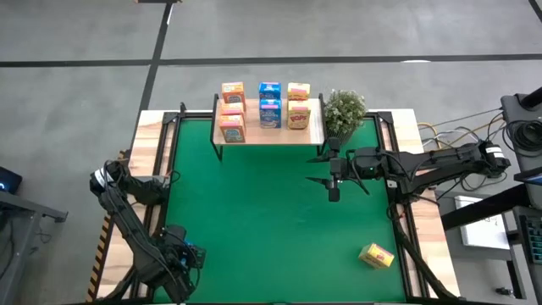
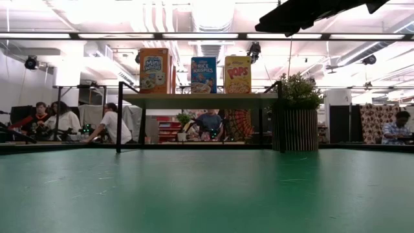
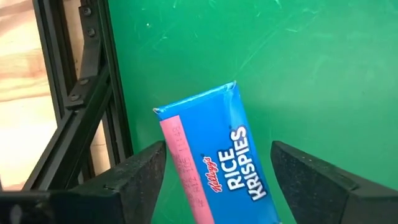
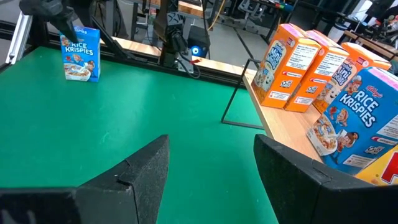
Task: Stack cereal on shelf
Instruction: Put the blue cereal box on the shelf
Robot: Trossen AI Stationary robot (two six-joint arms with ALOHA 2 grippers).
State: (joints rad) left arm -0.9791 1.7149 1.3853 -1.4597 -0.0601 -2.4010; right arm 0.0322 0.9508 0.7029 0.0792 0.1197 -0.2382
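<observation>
While seven small printed cardboard cereal boxes (image 1: 269,106) crowd the low light-wood shelf (image 1: 271,135) at twelve o'clock, the left gripper (image 3: 217,177) – at seven o'clock – straddles a blue box (image 3: 214,158), fingers spread, seemingly ungrasped, probably poised to pick; the right gripper (image 4: 211,165) hangs open, empty.

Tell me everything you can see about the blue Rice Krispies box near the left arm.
The blue Rice Krispies box is small printed cardboard with a pink side panel and white lettering. It stands upright on the green mat near the near-left corner, between the open fingers of the left gripper. Whether the fingers touch it is unclear.
</observation>
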